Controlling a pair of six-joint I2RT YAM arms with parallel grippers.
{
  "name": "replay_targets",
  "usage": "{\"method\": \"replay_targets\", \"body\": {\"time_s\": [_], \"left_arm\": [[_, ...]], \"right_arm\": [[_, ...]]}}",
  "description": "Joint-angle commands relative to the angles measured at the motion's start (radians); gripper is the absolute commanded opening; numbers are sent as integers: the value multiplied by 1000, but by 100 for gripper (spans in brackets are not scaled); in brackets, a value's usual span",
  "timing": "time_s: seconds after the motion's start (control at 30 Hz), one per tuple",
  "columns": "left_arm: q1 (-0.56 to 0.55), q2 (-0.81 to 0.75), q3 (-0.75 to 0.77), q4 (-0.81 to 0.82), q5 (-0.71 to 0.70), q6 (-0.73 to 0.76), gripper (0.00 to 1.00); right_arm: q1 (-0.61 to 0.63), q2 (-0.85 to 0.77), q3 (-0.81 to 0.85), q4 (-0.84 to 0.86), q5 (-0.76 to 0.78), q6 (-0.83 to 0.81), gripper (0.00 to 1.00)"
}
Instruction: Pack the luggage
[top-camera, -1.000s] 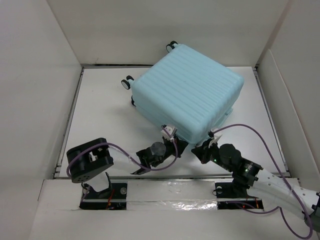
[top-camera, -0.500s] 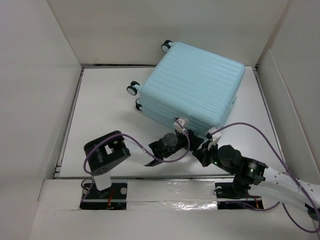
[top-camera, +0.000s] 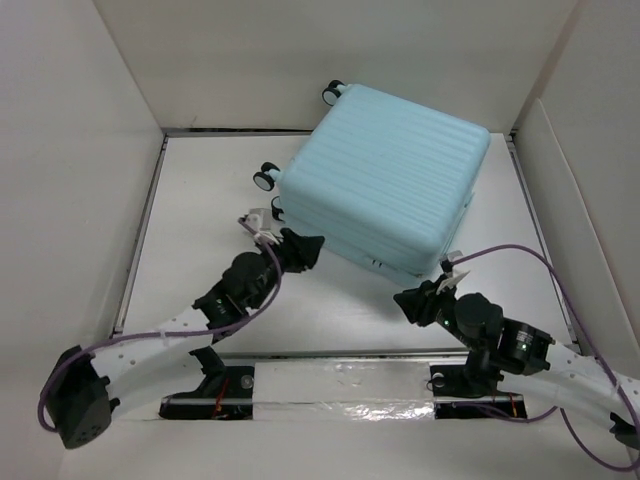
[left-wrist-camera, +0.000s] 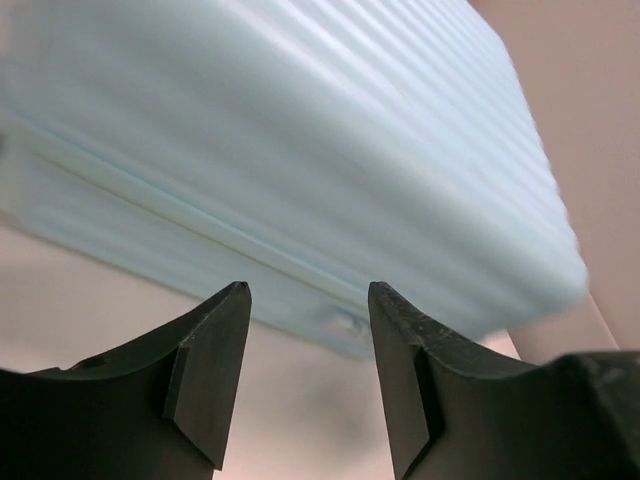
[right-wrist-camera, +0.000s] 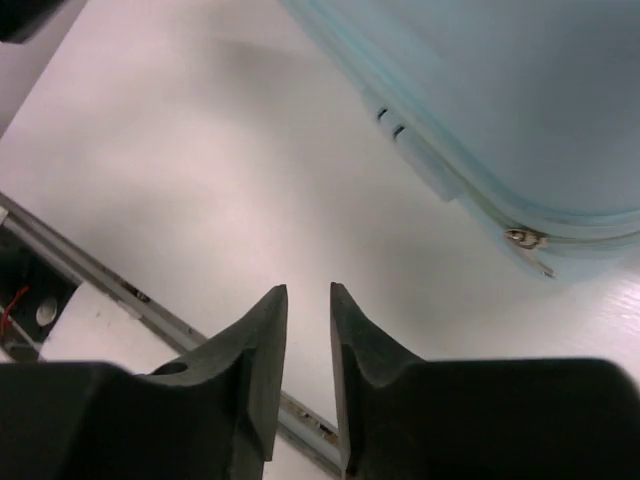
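The luggage is a pale aqua ribbed suitcase lying closed at the back right of the table. My left gripper sits at its near-left side, fingertips close to the shell. In the left wrist view the luggage fills the frame above my left gripper, which is open and empty. My right gripper is raised above the table off the luggage's near corner, apart from it. In the right wrist view my right gripper is open by a narrow gap over bare table, with the luggage and its zipper pull at the upper right.
White walls close in the table on the left, back and right. Spinner wheels stick out from the luggage's left end. A metal rail runs along the near edge, and the same rail shows in the right wrist view.
The luggage slid back and to the right, then stopped. My left arm swung left along its near side and opened. My right gripper backed off the near edge and opened slightly.
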Motion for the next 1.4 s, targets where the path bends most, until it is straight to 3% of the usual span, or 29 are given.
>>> {"method": "replay_targets", "body": {"time_s": [0.0, 0.1, 0.2, 0.33, 0.47, 0.57, 0.67, 0.87, 1.17, 1.37], "left_arm": [[192, -96, 34, -161, 5, -52, 48], [369, -148, 43, -168, 87, -95, 59], [474, -159, 46, -155, 148, -127, 67], [637, -104, 37, -54, 267, -184, 86], [695, 29, 96, 19, 377, -218, 99], [695, 138, 150, 72, 395, -232, 99], [704, 253, 205, 143, 423, -253, 99], [752, 489, 348, 212, 522, -313, 99], [761, 652, 480, 240, 536, -334, 99], [761, 720, 450, 411, 561, -417, 97]], "right_arm": [[-2, -41, -32, -35, 135, 111, 41], [-2, -53, -81, -16, 211, 190, 53], [-2, -30, -97, 17, 250, 208, 57], [-2, 34, -80, 51, 338, 204, 58], [-2, 97, -57, 93, 405, 165, 57], [-12, 128, -53, 94, 415, 173, 57], [-12, 114, -69, 103, 392, 177, 65], [-12, 18, -109, 100, 329, 153, 72], [-12, -22, -122, 80, 278, 130, 72], [-12, -16, -122, 68, 296, 138, 72]]}}
